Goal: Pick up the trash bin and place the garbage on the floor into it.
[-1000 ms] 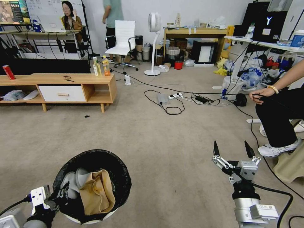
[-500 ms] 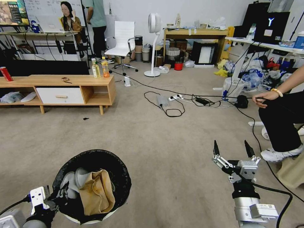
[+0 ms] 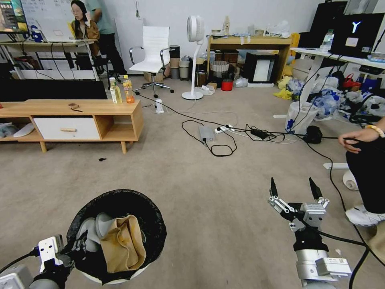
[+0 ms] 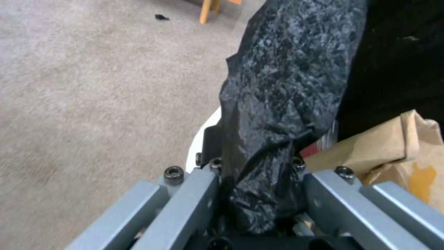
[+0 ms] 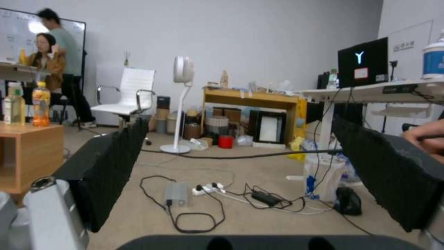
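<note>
Left gripper (image 4: 256, 194) pinches the rim of the trash bin (image 3: 116, 237), one finger outside the white wall and one inside, with the black liner bag (image 4: 287, 86) bunched between them. Bin hangs low at the robot's left front, carried off the floor (image 3: 200, 188) by that single rim hold as far as can be judged. Inside the bin: a tan paper bag (image 3: 122, 241) lying across the mouth, pale crumpled pieces (image 3: 94, 226) beside it toward the left gripper's side, and a sliver of red-and-white (image 4: 319, 146) against the liner near the fingers. Handling judgement: the bin looks light and its plastic wall fairly stiff, but the liner is thin, slick film, so the grip could creep on it; a one-sided rim hold also lets the bin tilt away from the fingers. Best hold is the rim where wall and liner are clamped together, as now. Contents look soft and light, little risk of damage. Right gripper (image 3: 294, 192) is well to the right of the bin, held above the carpet, fingers spread wide, nothing between them. Beyond the bin, carpet lies bare apart from a small dark scrap (image 3: 102, 159) near the low wooden cabinet (image 3: 80, 116); cables (image 3: 216, 136) sprawl farther off to the bin's right.
</note>
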`<state>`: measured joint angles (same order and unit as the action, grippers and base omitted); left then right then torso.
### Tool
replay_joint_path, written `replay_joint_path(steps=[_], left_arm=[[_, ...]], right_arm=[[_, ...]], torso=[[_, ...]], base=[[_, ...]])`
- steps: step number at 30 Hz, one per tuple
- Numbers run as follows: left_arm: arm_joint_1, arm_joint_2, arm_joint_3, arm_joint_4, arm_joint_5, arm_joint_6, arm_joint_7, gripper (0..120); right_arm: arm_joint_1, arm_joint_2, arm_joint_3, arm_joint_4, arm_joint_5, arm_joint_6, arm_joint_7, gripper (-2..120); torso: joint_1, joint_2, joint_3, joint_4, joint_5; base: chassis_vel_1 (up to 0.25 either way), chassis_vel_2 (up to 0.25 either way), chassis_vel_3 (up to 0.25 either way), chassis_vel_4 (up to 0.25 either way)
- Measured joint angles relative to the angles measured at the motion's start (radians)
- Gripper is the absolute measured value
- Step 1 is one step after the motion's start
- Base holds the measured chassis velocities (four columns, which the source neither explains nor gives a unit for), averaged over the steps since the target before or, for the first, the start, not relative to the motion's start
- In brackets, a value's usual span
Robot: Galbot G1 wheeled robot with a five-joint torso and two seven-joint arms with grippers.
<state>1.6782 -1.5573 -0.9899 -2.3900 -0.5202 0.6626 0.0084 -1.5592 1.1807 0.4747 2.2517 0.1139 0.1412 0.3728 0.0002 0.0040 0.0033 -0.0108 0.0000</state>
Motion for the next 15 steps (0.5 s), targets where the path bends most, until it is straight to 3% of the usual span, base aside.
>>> replay_joint_path(steps=[8,15], left_arm=[[-0.006,-0.001,0.000,0.009,0.004,-0.003,0.001,5],[-0.008,-0.001,-0.001,0.009,0.004,-0.003,0.001,5]], right_arm=[[0.009,0.000,-0.010,-0.007,0.003,0.001,0.003,100],[0.015,-0.001,-0.016,-0.009,0.006,0.000,0.002,100]], torso=[[0.000,0.000,0.000,0.0000,0.0000],[0.000,0.000,0.000,0.0000,0.0000]], base=[[-0.173,0.174,0.164,-0.180],[-0.025,0.036,0.029,-0.015]])
